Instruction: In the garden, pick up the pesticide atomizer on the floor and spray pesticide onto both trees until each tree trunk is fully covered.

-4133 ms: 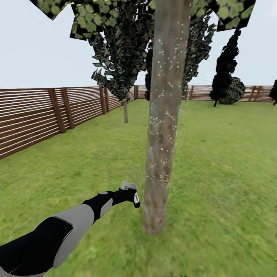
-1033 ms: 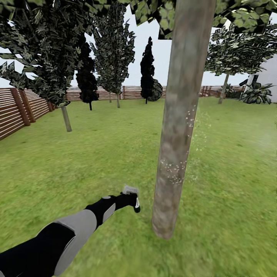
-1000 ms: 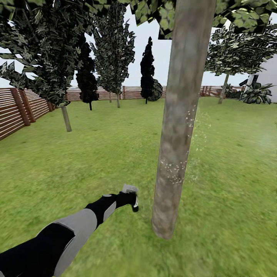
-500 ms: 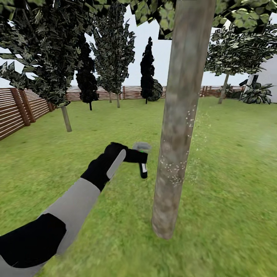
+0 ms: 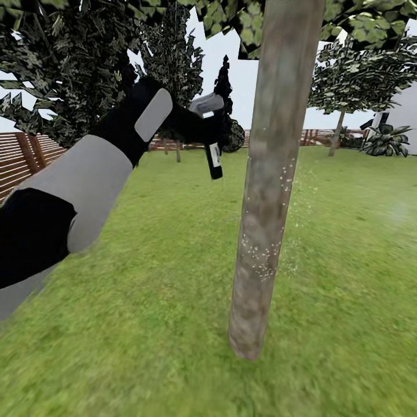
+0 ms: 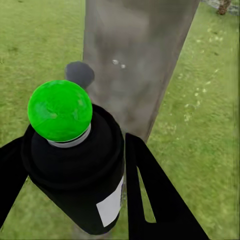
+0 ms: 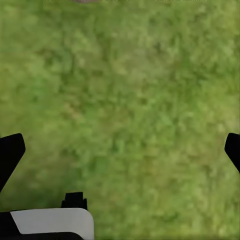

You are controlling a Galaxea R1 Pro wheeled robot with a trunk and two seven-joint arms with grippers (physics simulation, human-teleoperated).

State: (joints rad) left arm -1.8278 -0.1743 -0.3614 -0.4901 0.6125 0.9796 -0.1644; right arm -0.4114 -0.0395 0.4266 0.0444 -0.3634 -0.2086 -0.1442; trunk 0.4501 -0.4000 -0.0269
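Raised since half a second ago, my left gripper (image 5: 204,128) now holds the pesticide atomizer (image 5: 213,152) at upper-trunk height instead of mid-trunk. Its fingers (image 6: 150,195) are clenched on the atomizer's dark body (image 6: 75,170), one on each side, the green-topped head (image 6: 60,110) clear of them so the nozzle can work. Directly ahead of the fingers, near but not touching, stands the tree trunk (image 5: 272,174); I judge the lift is meant to reach bare bark above the white pesticide (image 5: 260,255) specks dotting the trunk lower down. Beyond lie the lawn (image 5: 145,324) and wooden fence (image 5: 23,162). My right gripper (image 7: 120,150) hangs idle over grass, fingers spread and grasping nothing.
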